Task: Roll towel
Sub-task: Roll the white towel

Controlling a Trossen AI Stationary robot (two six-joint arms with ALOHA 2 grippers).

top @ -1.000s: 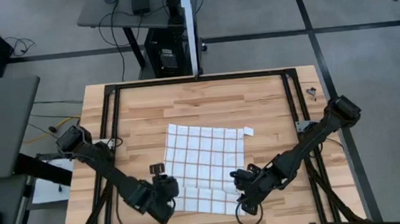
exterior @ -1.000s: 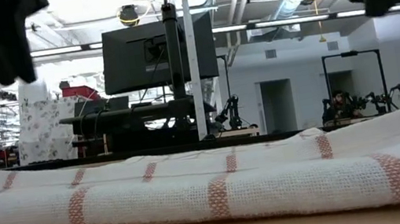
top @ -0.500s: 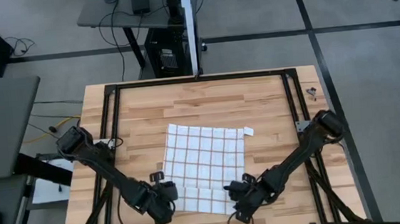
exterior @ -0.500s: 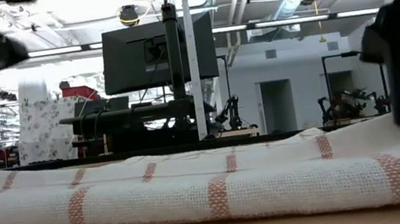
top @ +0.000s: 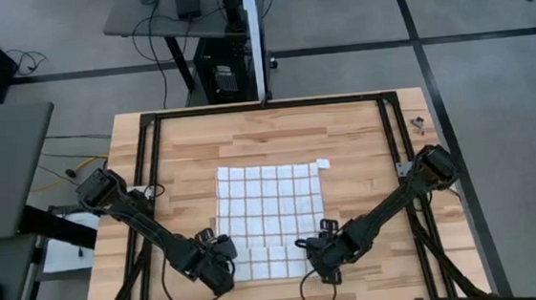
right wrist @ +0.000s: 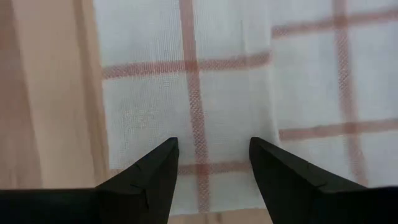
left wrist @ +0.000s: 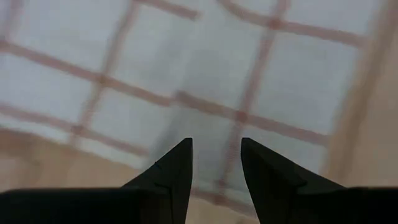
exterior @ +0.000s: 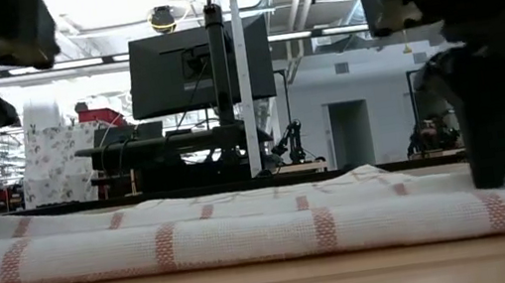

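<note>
The towel (top: pixel 268 217) lies on the wooden worktop (top: pixel 182 147), spread nearly flat, its white cloth crossed by a grid of red-brown lines. A small white tag (top: pixel 324 163) sticks out at the corner farthest from both claws. The edge nearest the claws is folded over on itself into a low band, which the low view shows as a thicker ridge running across the front of the cloth.

The left claw (top: pixel 221 259) is down at one end of that folded edge. In its wrist view the two dark fingers (left wrist: pixel 171 174) stand partly apart with towel (left wrist: pixel 205 87) visible between and beyond them; nothing is pinched between them.

The right claw (top: pixel 317 258) is down at the other end of the same edge. Its fingers (right wrist: pixel 155 171) are likewise spread, with the towel's corner (right wrist: pixel 199 93) lying in the gap and bare worktop just beside it. No cloth is caught between the fingers.

In the low view both claws appear as dark shapes standing on or just over the towel (exterior: pixel 246 233); whether the tips actually touch the cloth cannot be determined.
</note>
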